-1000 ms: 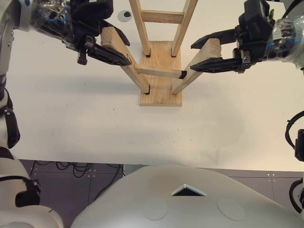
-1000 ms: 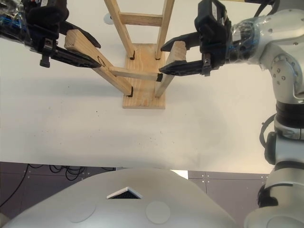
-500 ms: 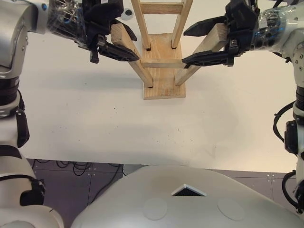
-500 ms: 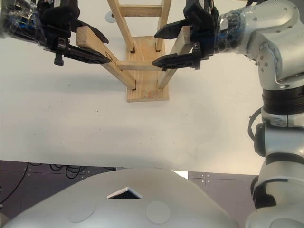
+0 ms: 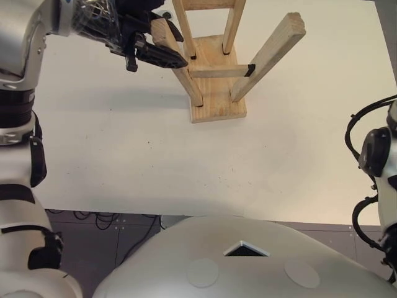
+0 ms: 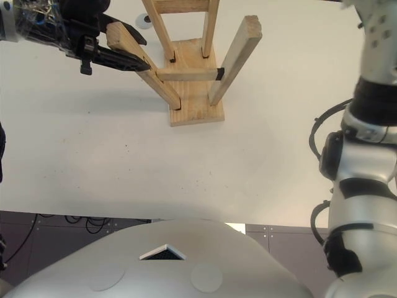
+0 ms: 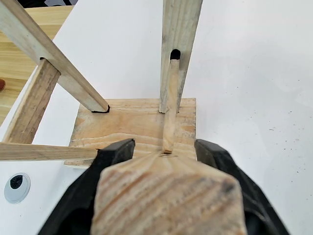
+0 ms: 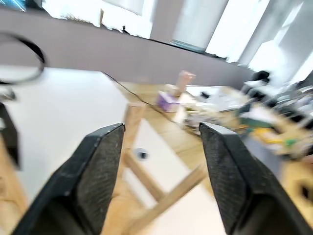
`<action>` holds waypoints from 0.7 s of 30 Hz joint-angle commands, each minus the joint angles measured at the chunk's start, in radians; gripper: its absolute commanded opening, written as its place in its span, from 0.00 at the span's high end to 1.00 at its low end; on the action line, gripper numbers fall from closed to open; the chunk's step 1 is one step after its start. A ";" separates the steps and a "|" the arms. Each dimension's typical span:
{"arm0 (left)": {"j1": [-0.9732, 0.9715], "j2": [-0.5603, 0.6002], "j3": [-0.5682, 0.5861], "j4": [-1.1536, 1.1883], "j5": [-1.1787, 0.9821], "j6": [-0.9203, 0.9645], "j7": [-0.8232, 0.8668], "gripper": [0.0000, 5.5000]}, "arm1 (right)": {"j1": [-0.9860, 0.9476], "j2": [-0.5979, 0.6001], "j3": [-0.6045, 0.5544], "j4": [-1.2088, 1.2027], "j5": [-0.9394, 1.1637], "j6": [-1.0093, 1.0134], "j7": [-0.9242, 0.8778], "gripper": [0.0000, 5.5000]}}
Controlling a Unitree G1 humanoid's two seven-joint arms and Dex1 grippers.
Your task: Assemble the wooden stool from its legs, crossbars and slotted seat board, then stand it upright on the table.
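The wooden stool stands upside down, its seat board (image 5: 217,107) flat on the white table (image 5: 124,155) and its legs pointing up. A crossbar (image 5: 217,71) joins the two near legs. My left gripper (image 5: 175,51) is shut on the upper end of the near left leg (image 5: 189,84); in the left wrist view its fingers (image 7: 115,152) press both sides of that leg end (image 7: 166,196). The near right leg (image 5: 270,54) leans free, with nothing holding it. My right gripper (image 8: 162,128) hangs open in the air with nothing between its fingers (image 8: 93,166).
A small round grommet (image 6: 144,23) sits in the tabletop behind the stool. A wooden desk (image 7: 29,19) lies beyond the table's far side. The table's front edge (image 5: 205,210) runs close to me, with bare white surface left and right of the stool.
My right gripper has let go of the near right leg and swung away out of the eye views. My left gripper stays on the near left leg.
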 commanded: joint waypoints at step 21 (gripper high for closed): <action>0.076 -0.164 -0.078 0.044 -0.004 0.071 0.116 0.63 | 0.354 0.080 0.522 -0.113 -0.432 0.085 -0.022 1.00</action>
